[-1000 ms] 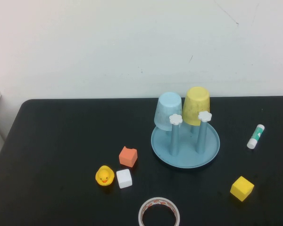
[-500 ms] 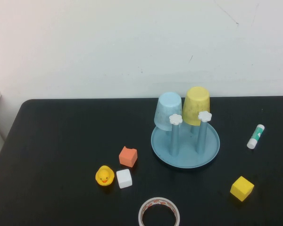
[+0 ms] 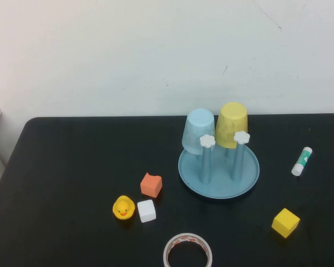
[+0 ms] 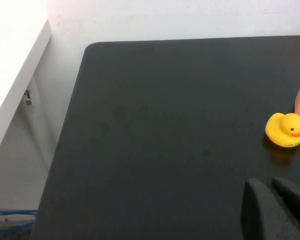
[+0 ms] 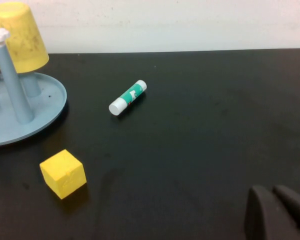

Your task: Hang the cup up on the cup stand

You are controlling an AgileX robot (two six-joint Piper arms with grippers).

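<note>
The yellow cup (image 3: 232, 124) hangs upside down on a back post of the light blue cup stand (image 3: 218, 177); it shows too in the right wrist view, the cup (image 5: 19, 35) over the stand's dish (image 5: 37, 117). A pale blue cup (image 3: 199, 130) hangs beside it. Neither arm shows in the high view. My left gripper (image 4: 272, 187) is shut and empty over the table's near left, short of the duck. My right gripper (image 5: 275, 192) is shut and empty over the near right of the table.
On the black table lie a rubber duck (image 3: 123, 207), a white cube (image 3: 146, 211), an orange block (image 3: 151, 184), a tape roll (image 3: 187, 251), a yellow cube (image 3: 285, 222) and a glue stick (image 3: 301, 161). Two front posts with white caps (image 3: 207, 141) are bare.
</note>
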